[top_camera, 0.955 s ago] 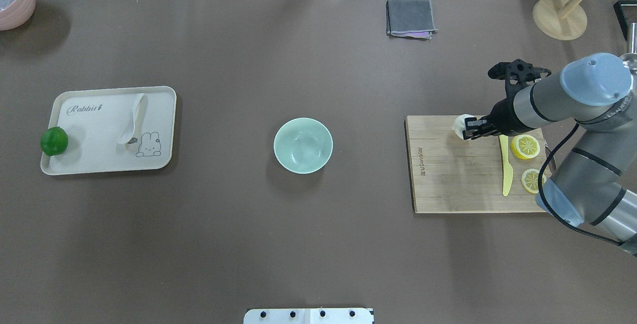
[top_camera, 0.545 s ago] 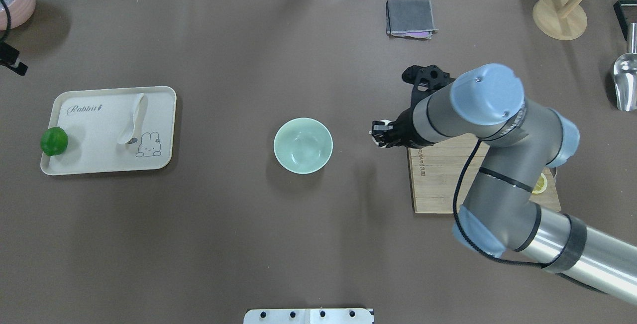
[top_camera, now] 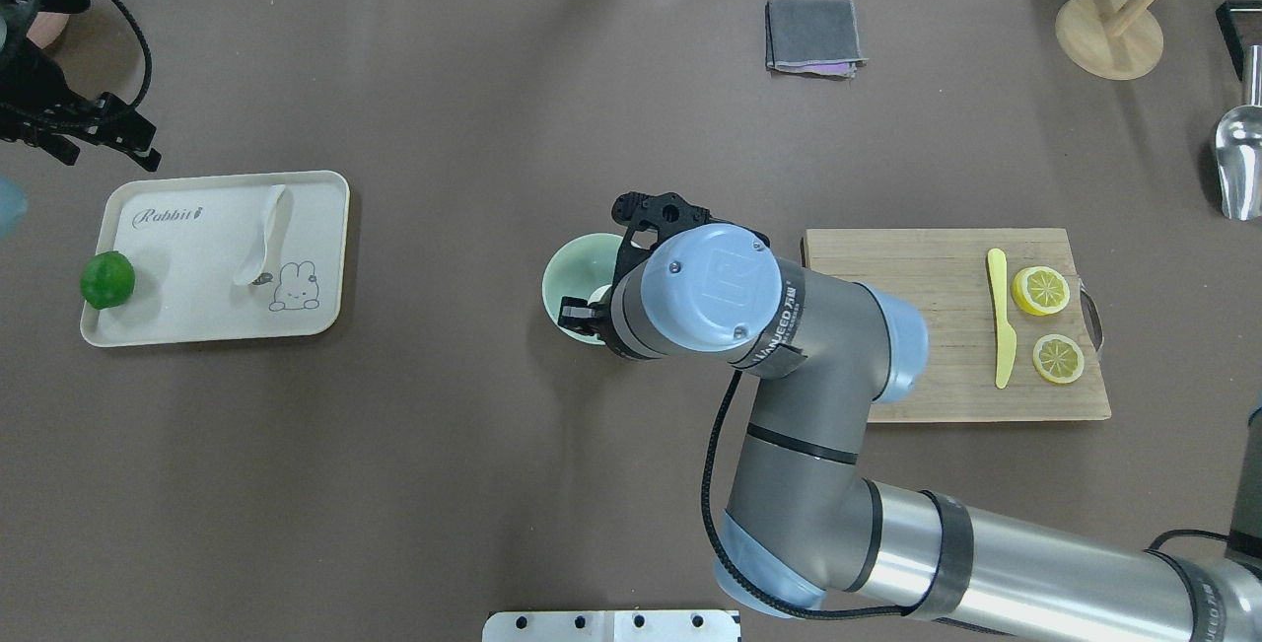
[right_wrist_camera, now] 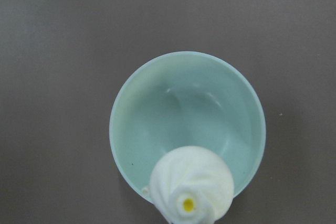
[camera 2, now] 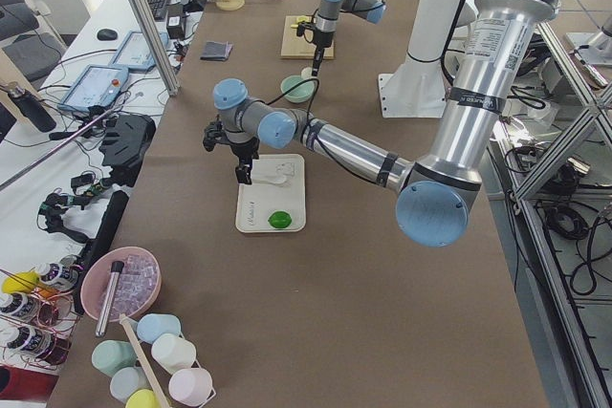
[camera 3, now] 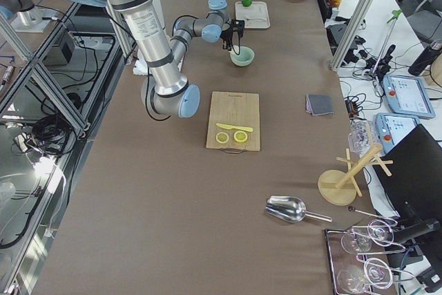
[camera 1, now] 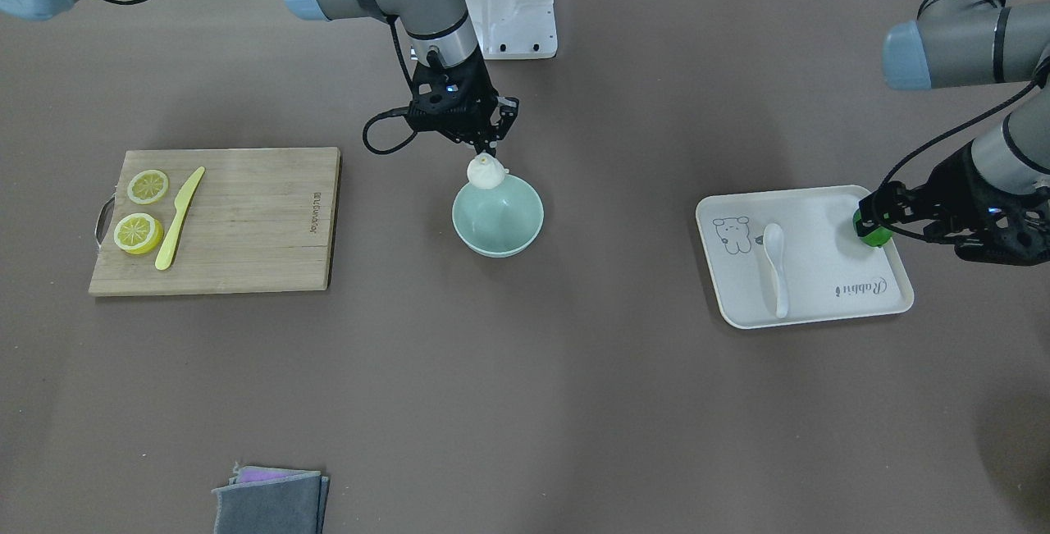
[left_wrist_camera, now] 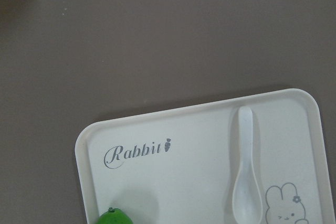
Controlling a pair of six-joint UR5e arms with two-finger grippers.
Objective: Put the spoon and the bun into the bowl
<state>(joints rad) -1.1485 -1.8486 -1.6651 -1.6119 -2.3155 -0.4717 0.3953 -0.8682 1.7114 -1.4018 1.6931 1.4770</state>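
Observation:
My right gripper (camera 1: 486, 157) is shut on the white pleated bun (camera 1: 486, 174) and holds it just above the near rim of the mint-green bowl (camera 1: 498, 230). The right wrist view shows the bun (right_wrist_camera: 191, 190) over the bowl's (right_wrist_camera: 131, 124) edge. In the overhead view my right arm covers most of the bowl (top_camera: 562, 277). The white spoon (top_camera: 261, 238) lies on the beige tray (top_camera: 197, 321); it also shows in the left wrist view (left_wrist_camera: 245, 182). My left gripper (top_camera: 104, 144) is open and empty, raised beyond the tray's far left corner.
A green round fruit (top_camera: 106, 279) sits at the tray's left edge. A wooden cutting board (top_camera: 907, 346) on the right carries a yellow knife (top_camera: 1001, 317) and two lemon slices (top_camera: 1043, 289). A grey cloth (top_camera: 813, 35), a wooden stand (top_camera: 1109, 35) and a metal scoop (top_camera: 1237, 164) lie far back.
My right arm has carried the bun left from the cutting board to over the bowl. My left arm has come into view at the far left, near the tray.

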